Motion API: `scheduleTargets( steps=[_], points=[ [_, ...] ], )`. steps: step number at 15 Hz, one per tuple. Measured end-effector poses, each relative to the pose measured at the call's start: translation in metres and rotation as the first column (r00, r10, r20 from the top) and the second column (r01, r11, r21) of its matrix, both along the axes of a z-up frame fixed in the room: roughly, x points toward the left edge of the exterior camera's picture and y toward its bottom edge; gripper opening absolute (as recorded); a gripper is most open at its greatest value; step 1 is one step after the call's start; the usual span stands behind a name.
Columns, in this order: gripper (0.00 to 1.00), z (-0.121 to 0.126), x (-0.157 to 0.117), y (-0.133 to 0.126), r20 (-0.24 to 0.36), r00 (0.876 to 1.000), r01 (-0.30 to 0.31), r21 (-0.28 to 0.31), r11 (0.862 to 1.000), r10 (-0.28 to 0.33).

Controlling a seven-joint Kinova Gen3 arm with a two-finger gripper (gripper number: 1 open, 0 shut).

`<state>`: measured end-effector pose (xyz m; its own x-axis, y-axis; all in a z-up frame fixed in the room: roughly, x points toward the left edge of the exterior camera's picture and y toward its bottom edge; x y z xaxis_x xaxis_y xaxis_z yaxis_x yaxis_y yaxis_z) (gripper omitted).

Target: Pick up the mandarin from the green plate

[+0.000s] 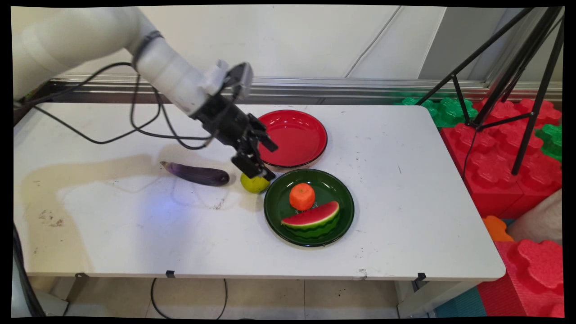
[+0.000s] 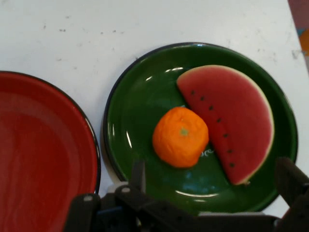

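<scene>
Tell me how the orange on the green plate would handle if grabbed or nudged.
The orange looks round and squat, so a nudge would probably roll it across the green plate until the raised rim or the watermelon slice beside it stops it. Its dimpled matte skin suggests decent grip. It resembles toy fruit, so likely light and rigid, though that is uncertain.

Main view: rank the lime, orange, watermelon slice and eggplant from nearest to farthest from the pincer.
1. Lime, right under the pincer, beside the green plate.
2. Eggplant, to its left, and orange, on the green plate: too close to call.
3. Watermelon slice, on that plate's near side.
</scene>
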<state>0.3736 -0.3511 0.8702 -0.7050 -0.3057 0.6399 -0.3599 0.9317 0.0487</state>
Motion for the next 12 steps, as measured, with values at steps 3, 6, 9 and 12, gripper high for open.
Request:
scheduleTargets(
  steps=[3,6,9,12],
  points=[
    [1.0,-0.018,-0.019,-0.013,0.022,1.0,0.015,0.017,1.0,-0.015],
    [1.0,-0.036,-0.036,-0.024,0.042,0.999,0.027,0.039,0.999,-0.028],
    [1.0,-0.051,-0.049,-0.032,0.063,0.997,0.034,0.052,0.998,-0.038],
    [1.0,-0.065,-0.058,-0.039,0.084,0.996,0.038,0.062,0.997,-0.043]
  ],
)
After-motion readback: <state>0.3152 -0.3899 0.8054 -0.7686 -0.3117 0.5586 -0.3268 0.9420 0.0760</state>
